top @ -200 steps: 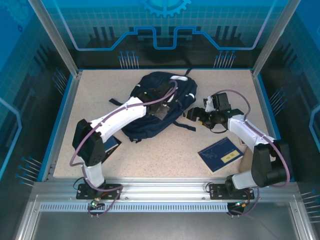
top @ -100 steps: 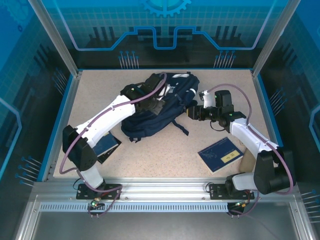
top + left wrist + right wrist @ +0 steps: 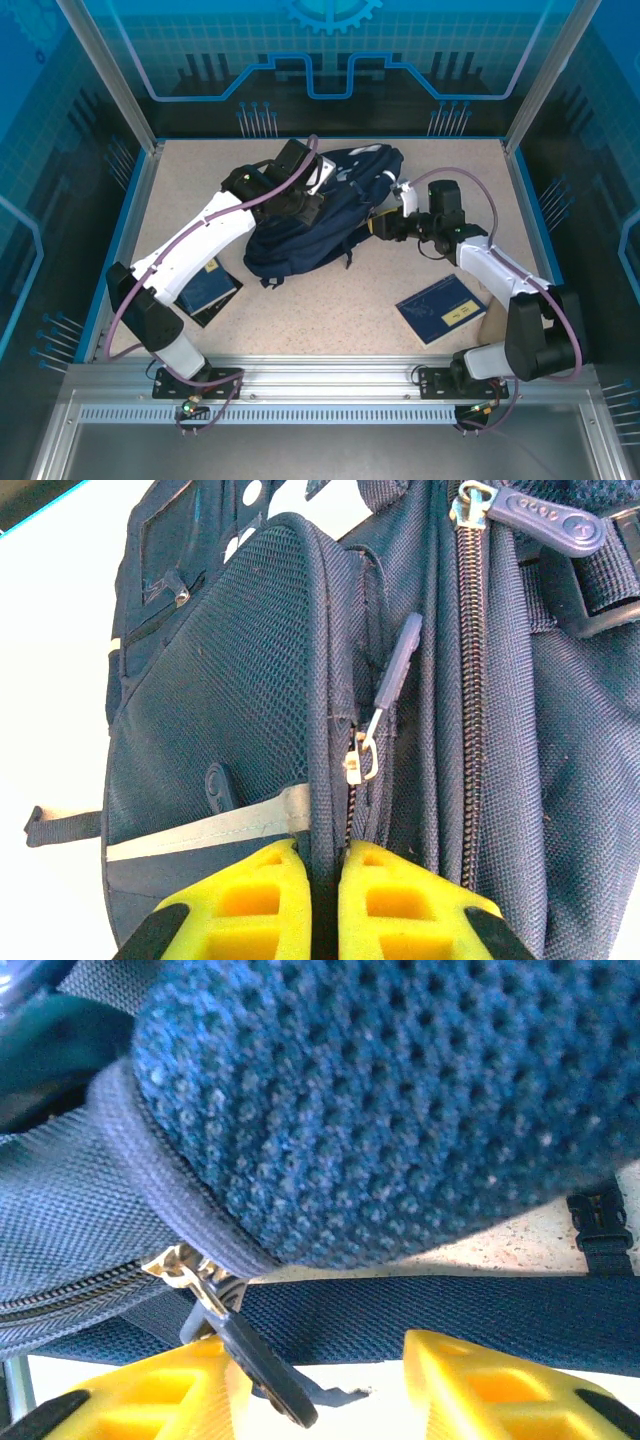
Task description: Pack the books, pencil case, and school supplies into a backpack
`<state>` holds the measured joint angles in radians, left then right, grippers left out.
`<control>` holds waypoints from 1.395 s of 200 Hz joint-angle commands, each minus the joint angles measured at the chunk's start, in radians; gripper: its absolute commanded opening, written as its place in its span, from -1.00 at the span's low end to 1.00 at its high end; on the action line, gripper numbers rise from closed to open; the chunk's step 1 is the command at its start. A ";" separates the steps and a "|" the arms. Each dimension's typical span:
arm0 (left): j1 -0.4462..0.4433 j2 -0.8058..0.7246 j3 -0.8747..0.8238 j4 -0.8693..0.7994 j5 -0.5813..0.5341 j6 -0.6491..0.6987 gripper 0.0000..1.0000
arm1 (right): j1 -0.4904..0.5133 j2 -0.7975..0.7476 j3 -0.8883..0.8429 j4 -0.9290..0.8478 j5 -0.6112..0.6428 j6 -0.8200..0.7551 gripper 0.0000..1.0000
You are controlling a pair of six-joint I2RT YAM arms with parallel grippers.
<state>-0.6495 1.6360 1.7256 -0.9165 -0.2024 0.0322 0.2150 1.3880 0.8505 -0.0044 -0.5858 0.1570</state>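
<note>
I'm pinching a pocket seam of the backpack (image 3: 320, 215) with the left gripper (image 3: 325, 870). The right gripper (image 3: 320, 1365) is straddling a zipper pull (image 3: 262, 1370), jaws apart. Both books (image 3: 441, 308) are lying outside the backpack, so I judge packing isn't starting yet.

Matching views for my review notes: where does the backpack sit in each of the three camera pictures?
Top external: backpack at the table's far middle, between the arms.
Left wrist: backpack across most of the frame, a seam pinched in the left gripper's shut jaws.
Right wrist: backpack across the upper frame, zip pull at lower left.
Shared landmark: the pale table beneath it.
</note>
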 commanded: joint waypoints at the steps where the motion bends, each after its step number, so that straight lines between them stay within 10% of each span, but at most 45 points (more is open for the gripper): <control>1: 0.008 -0.067 0.048 0.100 0.010 -0.006 -1.00 | -0.005 -0.001 0.023 0.031 -0.054 -0.028 -0.26; 61: 0.008 -0.046 0.044 0.108 0.009 -0.025 -1.00 | 0.002 -0.049 0.023 -0.081 -0.058 -0.087 -0.98; 160: 0.011 0.122 0.129 0.163 -0.038 -0.242 -1.00 | 0.262 -0.165 0.035 -0.224 0.278 -0.148 -1.00; 216: 0.022 0.211 0.192 0.208 0.071 -0.380 -1.00 | 0.362 -0.147 -0.061 -0.086 0.240 -0.029 -1.00; 279: 0.124 0.101 0.023 0.235 0.406 -0.254 0.30 | 0.139 -0.241 -0.150 0.017 0.165 0.130 -1.00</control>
<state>-0.5575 1.8328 1.8317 -0.7433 0.0692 -0.2962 0.4397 1.1885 0.6968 -0.0887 -0.3489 0.2070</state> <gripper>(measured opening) 0.584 0.063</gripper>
